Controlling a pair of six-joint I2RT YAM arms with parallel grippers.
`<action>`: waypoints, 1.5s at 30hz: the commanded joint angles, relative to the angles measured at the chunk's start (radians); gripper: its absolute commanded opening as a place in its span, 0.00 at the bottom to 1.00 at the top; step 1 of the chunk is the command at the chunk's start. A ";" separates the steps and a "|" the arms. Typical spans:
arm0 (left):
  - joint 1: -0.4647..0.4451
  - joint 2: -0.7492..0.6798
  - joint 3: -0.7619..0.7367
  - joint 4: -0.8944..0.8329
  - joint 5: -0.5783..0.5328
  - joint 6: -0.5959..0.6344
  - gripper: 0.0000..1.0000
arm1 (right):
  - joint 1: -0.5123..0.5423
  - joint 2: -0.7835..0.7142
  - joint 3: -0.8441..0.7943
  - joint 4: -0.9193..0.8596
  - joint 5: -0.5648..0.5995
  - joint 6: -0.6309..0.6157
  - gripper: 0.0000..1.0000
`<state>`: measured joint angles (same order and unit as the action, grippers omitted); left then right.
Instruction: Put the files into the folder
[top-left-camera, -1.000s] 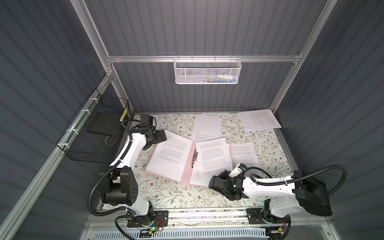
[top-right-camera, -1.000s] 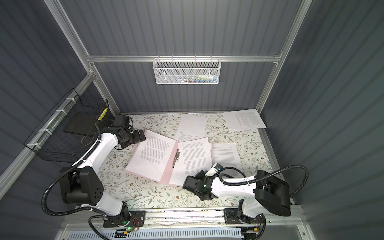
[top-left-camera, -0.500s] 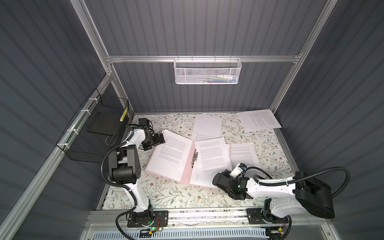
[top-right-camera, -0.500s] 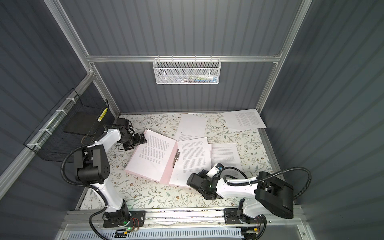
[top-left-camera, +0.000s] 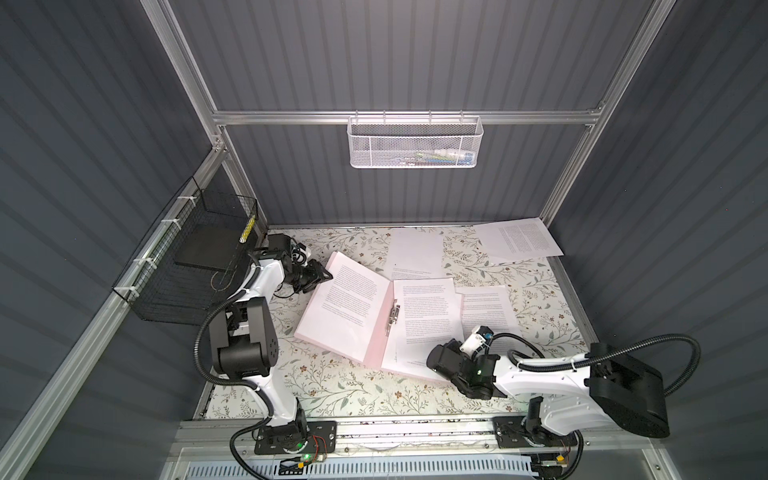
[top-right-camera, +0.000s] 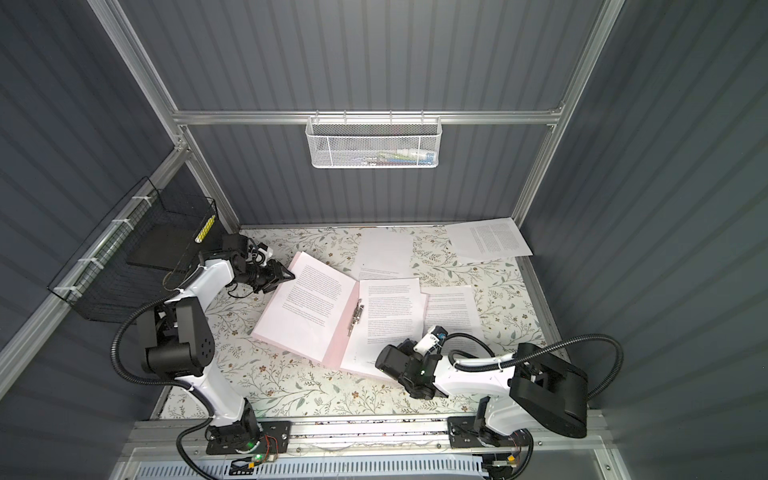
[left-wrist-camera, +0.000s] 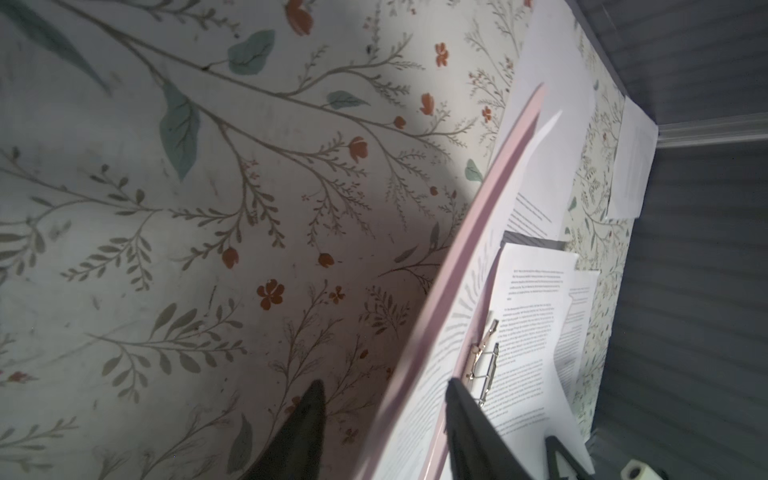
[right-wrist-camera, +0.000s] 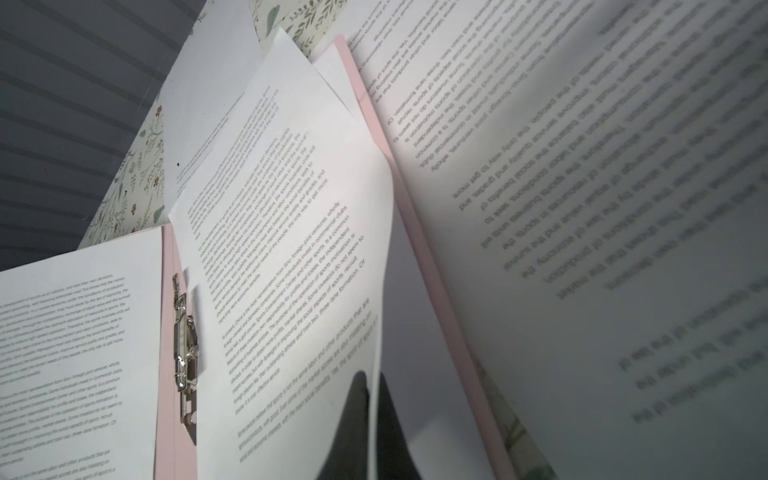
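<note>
folder (top-left-camera: 377, 338) laid open on bench (top-left-camera: 332, 386), spine near-to-far | raised left cover straddled at far-left corner by left tool (left-wrist-camera: 384, 384), half spread, grip unconfirmed, left arm nearer | file sheet (right-wrist-camera: 291, 270) pinched by right tool (right-wrist-camera: 371, 415) over right half

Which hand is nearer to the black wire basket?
Left. The left hand is at the folder's far left corner, close to the black wire basket; the right hand grips a sheet at the folder's near right edge, far from it.
</note>
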<state>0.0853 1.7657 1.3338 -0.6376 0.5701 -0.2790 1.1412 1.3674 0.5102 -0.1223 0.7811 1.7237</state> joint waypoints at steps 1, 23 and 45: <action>0.004 -0.032 -0.040 -0.011 0.068 -0.035 0.36 | -0.003 -0.022 -0.014 -0.025 0.011 -0.008 0.00; 0.004 -0.287 -0.236 0.052 -0.072 -0.247 0.00 | 0.010 -0.041 0.036 -0.126 0.045 0.001 0.00; 0.003 -0.345 -0.324 0.100 -0.036 -0.285 0.00 | 0.001 0.036 0.115 -0.202 0.052 0.098 0.00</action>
<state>0.0849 1.4433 1.0256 -0.5282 0.5167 -0.5472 1.1454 1.3998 0.6136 -0.2867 0.8165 1.8042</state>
